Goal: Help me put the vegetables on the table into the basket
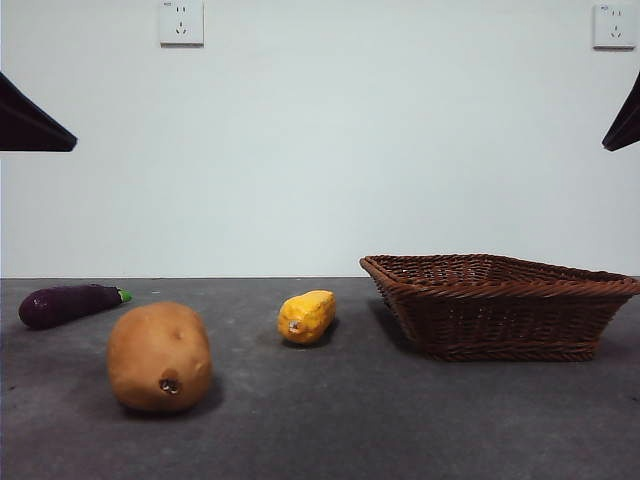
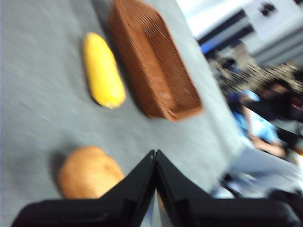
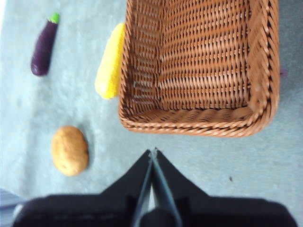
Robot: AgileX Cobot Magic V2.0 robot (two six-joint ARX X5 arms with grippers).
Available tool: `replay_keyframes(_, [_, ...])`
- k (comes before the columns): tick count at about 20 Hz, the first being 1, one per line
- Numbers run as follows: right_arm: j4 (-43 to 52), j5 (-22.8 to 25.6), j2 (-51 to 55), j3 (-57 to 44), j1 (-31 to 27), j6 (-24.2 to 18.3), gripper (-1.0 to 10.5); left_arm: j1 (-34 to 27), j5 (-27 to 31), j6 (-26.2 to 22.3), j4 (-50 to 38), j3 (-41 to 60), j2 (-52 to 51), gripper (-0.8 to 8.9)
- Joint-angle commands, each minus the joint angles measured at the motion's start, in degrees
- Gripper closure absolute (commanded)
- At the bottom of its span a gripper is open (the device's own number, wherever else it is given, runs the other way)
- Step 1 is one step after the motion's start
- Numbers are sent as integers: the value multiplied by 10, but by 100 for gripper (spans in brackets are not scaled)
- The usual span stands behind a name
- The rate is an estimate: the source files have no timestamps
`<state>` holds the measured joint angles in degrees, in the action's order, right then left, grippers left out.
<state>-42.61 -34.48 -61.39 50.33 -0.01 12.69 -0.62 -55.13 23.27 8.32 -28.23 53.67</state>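
A tan-brown potato (image 1: 159,357) lies on the dark grey table (image 1: 330,430) at the near left. A yellow corn cob (image 1: 306,316) lies at the middle. A dark purple eggplant (image 1: 68,304) with a green stem lies at the far left. The brown wicker basket (image 1: 500,303) stands at the right and holds nothing. The left gripper (image 2: 155,153) is shut and empty, high above the table near the potato (image 2: 89,172), with the corn (image 2: 103,70) and basket (image 2: 154,61) beyond. The right gripper (image 3: 153,152) is shut and empty, high above the basket's (image 3: 199,120) near rim.
Both arms show only as black tips at the top corners of the front view, one at the left (image 1: 30,125) and one at the right (image 1: 625,120). A white wall with two sockets (image 1: 181,22) stands behind the table. People sit beyond the table's edge (image 2: 265,118).
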Motion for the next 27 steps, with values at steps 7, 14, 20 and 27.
replay_keyframes(7, [-56, 80, -132, 124, 0, -85, 377, 8, -40, 1, 4, -20, 54, 817])
replay_keyframes(14, [-78, 163, -283, 239, 0, -115, 374, 14, -35, -10, 11, -20, 56, 817])
replay_keyframes(20, [-84, 163, -408, 321, 1, -119, 379, 15, -11, -57, 58, -20, 56, 817])
replay_keyframes(27, [-58, 158, -494, 365, 1, -119, 381, 15, 13, -85, 87, -20, 56, 817])
